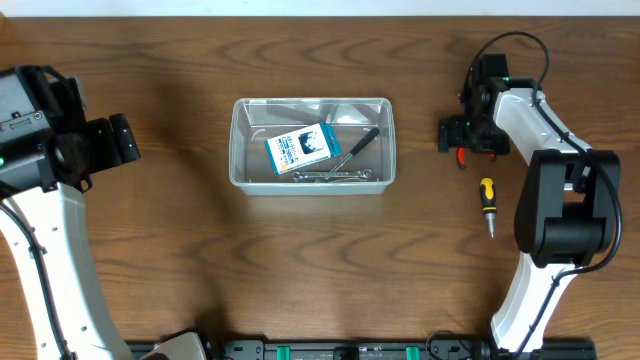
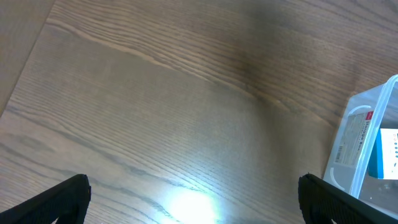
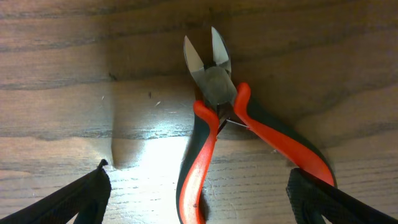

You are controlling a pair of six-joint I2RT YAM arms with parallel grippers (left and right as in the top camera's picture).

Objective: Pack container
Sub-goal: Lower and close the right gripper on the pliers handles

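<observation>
The clear plastic container (image 1: 243,165) stands mid-table. It holds a blue-and-white card box (image 1: 301,147), a black-handled tool (image 1: 360,144) and a metal wrench (image 1: 330,176). Its corner shows in the left wrist view (image 2: 365,146). My left gripper (image 1: 118,140) is open over bare table, left of the container; its fingertips (image 2: 196,199) are wide apart. My right gripper (image 1: 466,135) is open over red-and-black cutting pliers (image 3: 214,121) that lie on the table with their handles between the fingers (image 3: 199,196). A red bit of the pliers (image 1: 461,157) shows beside the gripper.
A small screwdriver with a yellow-and-black handle (image 1: 488,200) lies on the table right of the container, just below the right gripper. The far table edge (image 1: 320,12) runs along the top.
</observation>
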